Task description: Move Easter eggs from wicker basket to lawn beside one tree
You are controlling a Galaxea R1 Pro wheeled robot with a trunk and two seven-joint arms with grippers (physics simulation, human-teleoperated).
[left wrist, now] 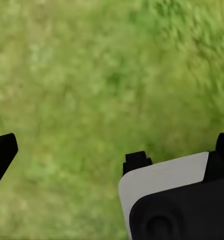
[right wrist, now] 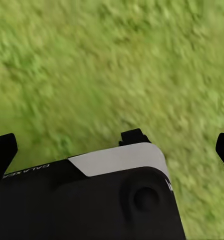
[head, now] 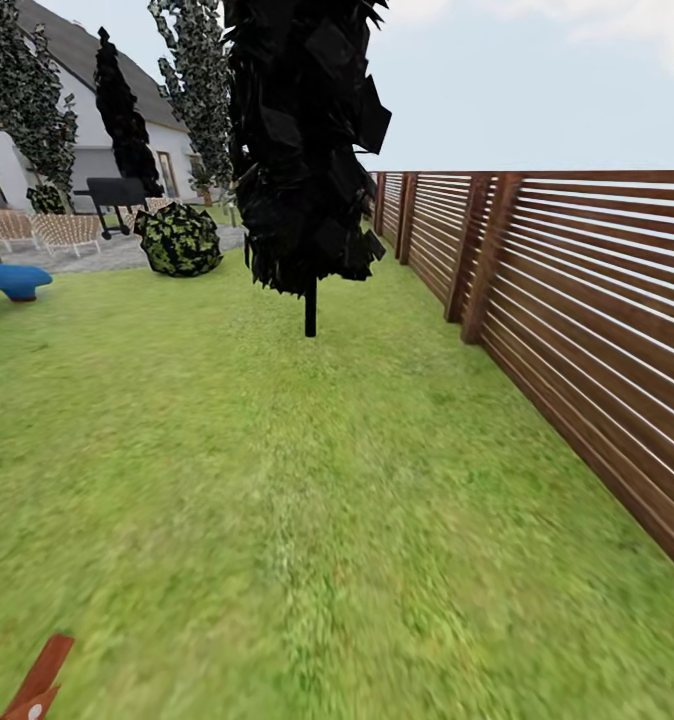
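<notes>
While both wrist views show only blurred lawn (left wrist: pixel 92 75) under each wide, empty pincer (right wrist: pixel 112 145), best keep driving and scan for basket, skipping black tree (head: pixel 302 150).

Ahead of me the lawn (head: pixel 307 500) spreads wide, mottled green grass running from my feet toward the house, with a blue object and some brown pieces on its left side. Under both my wrists the same grass shows, blurred. At the far left of the garden stand two trees (head: pixel 27 100) with dark foliage speckled pale green-white, one by the white house, another (head: pixel 192 90) further right, both upright.
</notes>
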